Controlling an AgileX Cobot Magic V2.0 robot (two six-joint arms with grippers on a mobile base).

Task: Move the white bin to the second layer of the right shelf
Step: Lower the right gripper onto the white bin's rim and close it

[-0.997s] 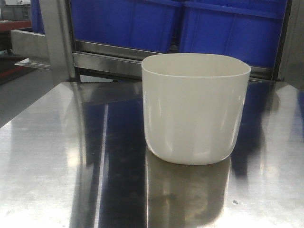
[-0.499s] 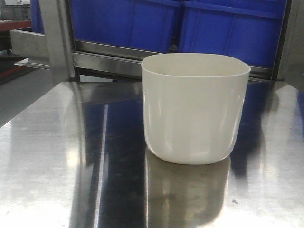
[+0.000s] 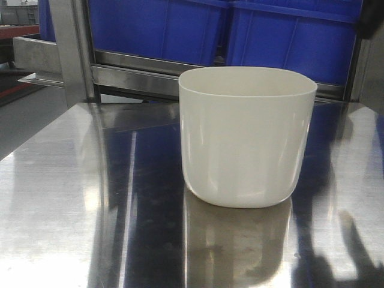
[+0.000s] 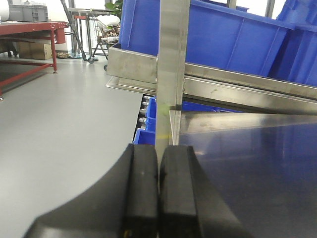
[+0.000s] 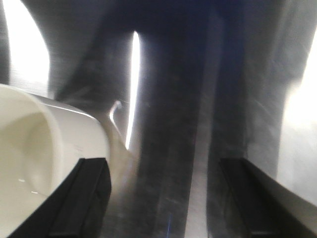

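The white bin point(image 3: 246, 138) stands upright on the steel table point(image 3: 72, 198), right of centre, with nothing inside that I can see. In the blurred right wrist view, part of the white bin's rim and wall point(image 5: 44, 153) shows at the lower left. My right gripper point(image 5: 166, 171) hangs open above the table beside the bin, its left finger point(image 5: 89, 193) close to the bin's wall. My left gripper point(image 4: 158, 148) is shut on nothing, at the table's left edge. Only the edge of my right gripper shows in the front view. The right shelf second layer is out of view.
Large blue crates point(image 3: 198, 30) sit on a steel shelf rail point(image 3: 138, 75) right behind the table. A steel upright post point(image 3: 75, 51) stands at the back left. More blue crates point(image 4: 148, 119) lie lower down beside the table, over grey floor point(image 4: 64, 109).
A dark shadow has spread over the table's near right corner, and a dark shape shows at the top right edge. The bin has not moved.
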